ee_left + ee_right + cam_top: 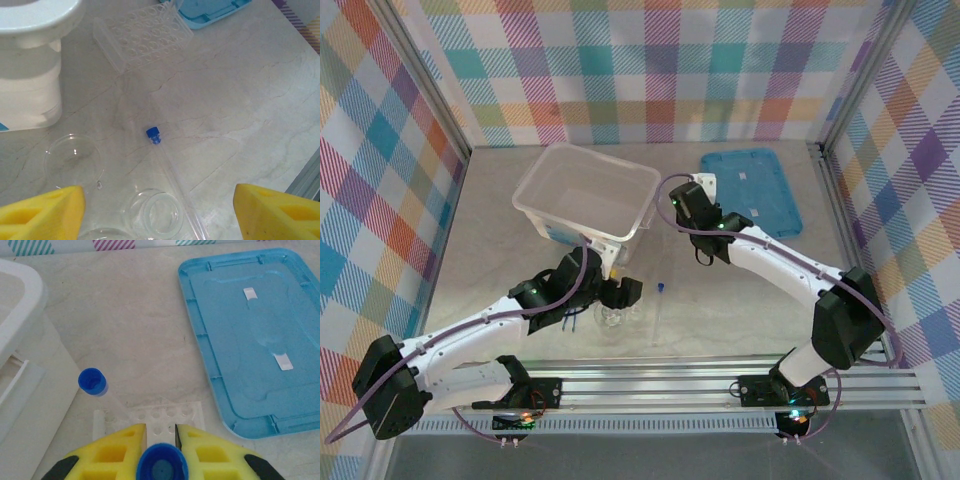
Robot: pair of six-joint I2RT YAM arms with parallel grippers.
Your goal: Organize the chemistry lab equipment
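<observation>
blue-capped tube [172, 181] beside clear dish [152, 216]

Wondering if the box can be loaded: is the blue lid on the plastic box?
No, the blue lid lies flat on the table, apart from the open plastic box.

The overhead camera sits high above and behind the arm bases, tilted down and forward. It is far enough back to take in the whole surface [740, 300], the clear box [585, 190] and the blue lid [752, 190]. The left wrist camera hangs close over the surface, looking down and ahead past the left hand [157, 200], whose yellow fingers [40, 210] frame its bottom corners. The right wrist camera is a little higher, peering down over the right hand [160, 430]. Both wrist views share the clear rack [142, 35], a box wall and part of the lid. Box and lid lie in the overhead view too.
</observation>
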